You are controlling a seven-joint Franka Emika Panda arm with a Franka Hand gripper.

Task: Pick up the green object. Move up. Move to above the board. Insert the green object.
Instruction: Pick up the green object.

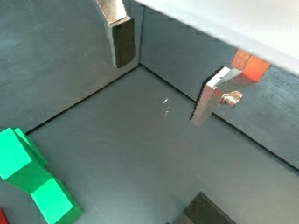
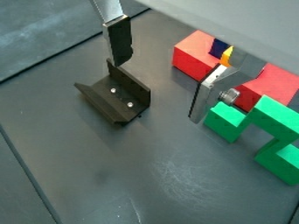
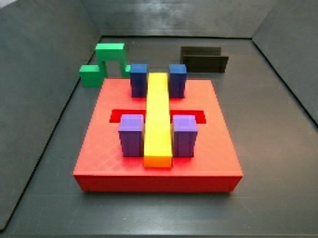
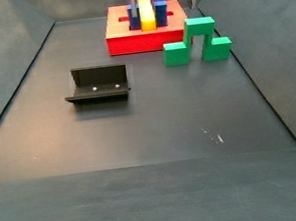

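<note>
nothing was done yet: the green object (image 4: 194, 40) lay on the floor just beside the board (image 3: 155, 139), while the gripper (image 2: 162, 74), its fingers spread with nothing between them, hung above the floor near it, every step left.

A: Floor (image 4: 142, 153) dark grey, walled in. What sits on it?

B: The board (image 3: 99, 153), the green object (image 4: 194, 40) just beside it, the fixture (image 4: 97, 85) well apart. End effector (image 2: 163, 74) hangs above the floor, plates spread, holding nothing.
</note>
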